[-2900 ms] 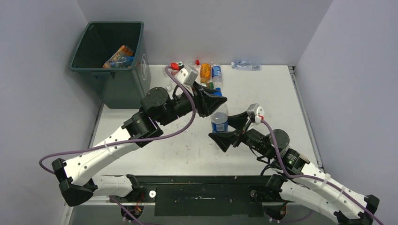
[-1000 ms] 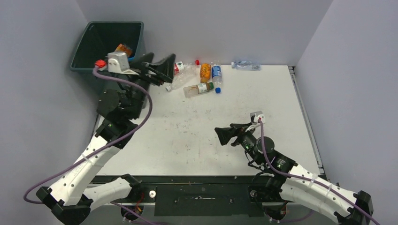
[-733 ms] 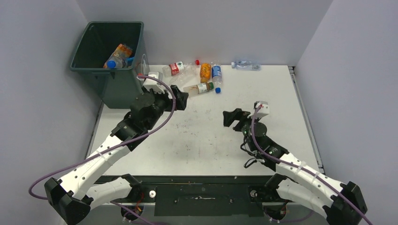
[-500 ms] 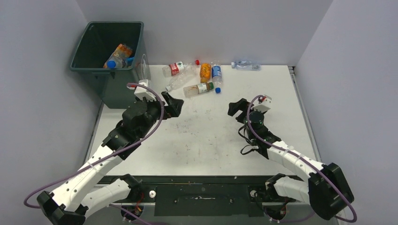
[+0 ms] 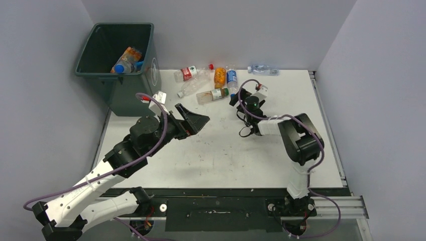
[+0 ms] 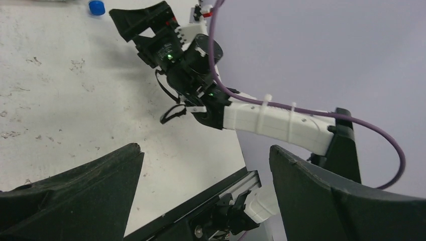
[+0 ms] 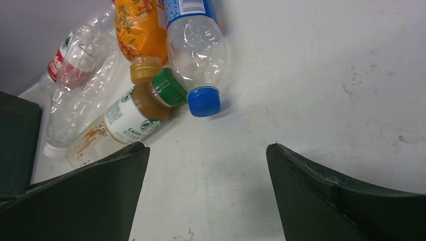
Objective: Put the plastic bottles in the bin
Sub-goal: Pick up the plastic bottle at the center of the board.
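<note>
Grey walls close in a scuffed white worktop (image 5: pixel 221 155). Beside its far left corner stands the bin (image 5: pixel 131 98), dark green, with a few plastic bottles (image 5: pixel 126 61) lying inside, one of them blue-capped. Just right of the bin, my left end effector (image 5: pixel 193 114) hovers over the worktop with its jaws spread wide and nothing between them; its wrist view looks across at my right arm (image 6: pixel 271 120). Further right, loose bottles lie on their sides near the back edge: a red-labelled clear bottle (image 5: pixel 187 73), a crumpled clear bottle (image 5: pixel 193 86), a coffee bottle (image 5: pixel 213 95) with a green cap, an orange bottle (image 5: pixel 219 77) and a blue-labelled bottle (image 5: pixel 231 78). My right end effector (image 5: pixel 235 99) sits low just beside that cluster, jaws wide apart and empty, with the blue cap (image 7: pixel 203 101) of the blue-labelled bottle ahead of them. Rightmost, a lone clear bottle (image 5: pixel 262 70) lies by the back wall.
</note>
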`<state>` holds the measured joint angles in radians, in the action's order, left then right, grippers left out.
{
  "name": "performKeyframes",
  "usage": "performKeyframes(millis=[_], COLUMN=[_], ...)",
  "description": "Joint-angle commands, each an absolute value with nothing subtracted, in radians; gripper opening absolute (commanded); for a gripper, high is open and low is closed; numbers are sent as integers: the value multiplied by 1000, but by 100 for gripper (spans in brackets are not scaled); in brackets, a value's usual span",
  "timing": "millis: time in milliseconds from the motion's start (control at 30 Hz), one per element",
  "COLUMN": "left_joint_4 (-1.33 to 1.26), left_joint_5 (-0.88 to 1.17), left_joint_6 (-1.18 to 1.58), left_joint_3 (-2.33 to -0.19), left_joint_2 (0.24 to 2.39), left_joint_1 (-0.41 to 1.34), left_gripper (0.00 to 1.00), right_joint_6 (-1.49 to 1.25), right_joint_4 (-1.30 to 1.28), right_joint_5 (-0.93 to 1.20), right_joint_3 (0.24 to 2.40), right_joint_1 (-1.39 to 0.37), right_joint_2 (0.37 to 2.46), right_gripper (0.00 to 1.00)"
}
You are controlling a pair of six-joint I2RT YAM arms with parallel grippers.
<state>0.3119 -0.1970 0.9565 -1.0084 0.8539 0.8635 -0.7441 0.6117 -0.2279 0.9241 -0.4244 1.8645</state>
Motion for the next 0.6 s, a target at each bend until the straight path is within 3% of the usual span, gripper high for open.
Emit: performKeyframes(millis=[0, 267, 433, 567], left_joint_4=[281, 184, 149, 111], left_joint_5=[-202, -102, -40, -19], left_joint_6=[962, 945, 947, 930], left_joint_3=[-1008, -939, -924, -906], left_joint_2=[846, 833, 841, 816], left_joint_1=[872, 738, 708, 698], left_gripper=[96, 96, 96, 96], right_joint_6=[-725, -679, -677, -678], right_joint_4=[687, 614, 578, 572], right_joint_5=[-160, -117, -100, -78], right_joint_3=[1078, 1331, 1413, 1432], right_joint_1=[-407, -378, -358, -357], right_joint_2=[2008, 2223, 2303, 2329], right_gripper=[90, 92, 98, 85])
